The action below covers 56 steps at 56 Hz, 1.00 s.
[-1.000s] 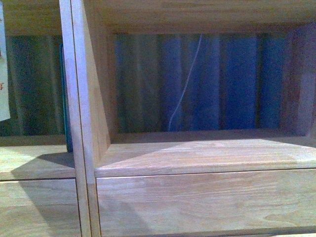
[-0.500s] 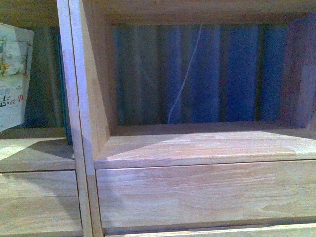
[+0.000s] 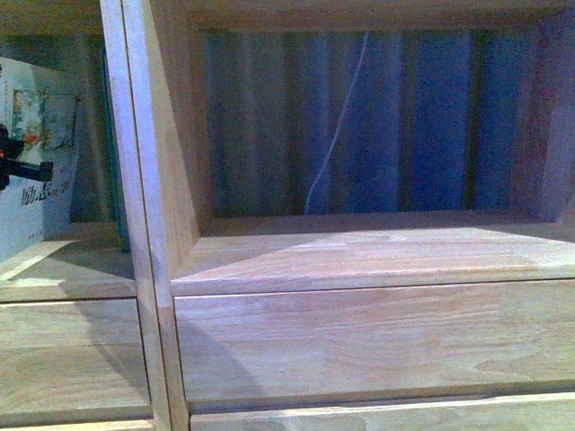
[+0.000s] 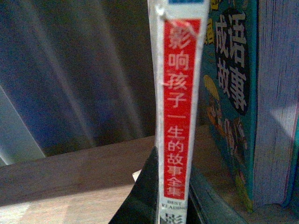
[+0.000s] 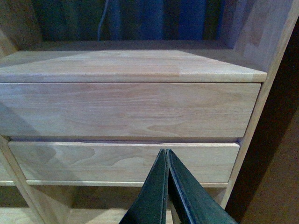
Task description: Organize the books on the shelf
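Observation:
My left gripper [image 4: 173,198] is shut on the white-covered book [image 4: 180,107], its jaws on either side of the red-strip spine. It holds the book upright over the plank floor of the shelf's [image 3: 144,224] left cubby. In the front view the book's cover [image 3: 40,171] shows at the far left, with a black part of the left gripper [image 3: 13,166] on it. A teal-green book [image 4: 229,93] stands just beside it, against the divider [image 3: 114,153]. No bright blue book shows. My right gripper [image 5: 167,161] is shut and empty, in front of the shelf's lower drawer [image 5: 70,161].
The right cubby [image 3: 359,242] holds nothing; striped blue curtain and a white cord [image 3: 337,135] show through its open back. A second drawer front [image 5: 126,109] sits above the lower one. The shelf's right upright [image 5: 261,107] stands close beside my right gripper.
The white-covered book has come in from the left, further right and lower into the left cubby. The shelf sits a little higher in the front view than before.

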Available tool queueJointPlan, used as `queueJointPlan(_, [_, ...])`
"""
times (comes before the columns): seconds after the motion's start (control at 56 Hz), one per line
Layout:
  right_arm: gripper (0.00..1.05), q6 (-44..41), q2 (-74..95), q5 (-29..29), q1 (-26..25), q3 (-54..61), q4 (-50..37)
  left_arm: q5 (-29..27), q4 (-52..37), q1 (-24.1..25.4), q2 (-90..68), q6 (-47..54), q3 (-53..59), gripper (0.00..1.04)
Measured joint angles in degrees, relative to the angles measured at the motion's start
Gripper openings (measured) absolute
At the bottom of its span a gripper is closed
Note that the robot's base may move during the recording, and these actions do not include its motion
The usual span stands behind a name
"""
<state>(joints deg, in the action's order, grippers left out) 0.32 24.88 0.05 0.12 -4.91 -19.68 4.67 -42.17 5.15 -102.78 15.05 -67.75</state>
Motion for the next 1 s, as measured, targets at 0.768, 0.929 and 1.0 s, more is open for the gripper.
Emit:
queueJointPlan(0.768, [0.03,0.0,-13.8,-0.1,0.0,4.2,8.5,-1.8,4.6,-2.4,-9.0,0.3,-10.3,0.07])
queueJointPlan(0.929, [0.03,-0.1,-19.6,-0.1,0.0,4.1,16.1,-1.0,5.0,-2.9,-9.8,-1.2,-9.8,0.32])
queueJointPlan(1.0, [0.03,-0.1,-23.1,-0.1,0.0,4.1,19.2,-0.5,5.1,-3.0,-10.2,-1.8,-9.3,0.43])
